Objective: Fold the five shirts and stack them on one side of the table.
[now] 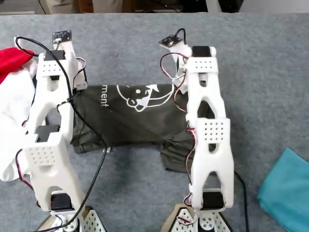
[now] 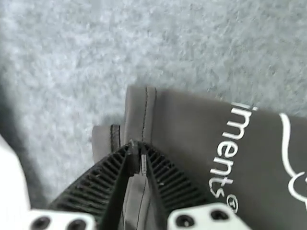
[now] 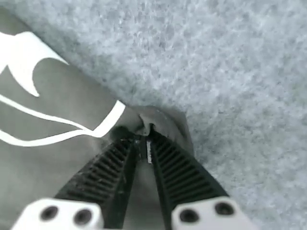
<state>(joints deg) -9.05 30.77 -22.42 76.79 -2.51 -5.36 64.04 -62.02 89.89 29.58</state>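
A dark olive shirt (image 1: 128, 118) with a white print lies folded across the middle of the grey table between both arms. My left gripper (image 2: 137, 149) is shut on the dark shirt (image 2: 201, 139) at its hemmed far-left corner, fabric pinched between the ribbed fingers (image 2: 108, 177). My right gripper (image 3: 145, 140) is shut on the dark shirt (image 3: 53, 139) at its far-right corner, a small flap sticking up between the fingers (image 3: 177, 167). In the high view the left arm (image 1: 53, 121) covers the shirt's left edge and the right arm (image 1: 205, 121) its right edge.
A white shirt (image 1: 12, 116) with a red one (image 1: 12, 58) on top lies heaped at the left table edge. A teal shirt (image 1: 287, 188) sits at the near right corner. The grey felt table (image 1: 260, 72) is bare at the far side and right.
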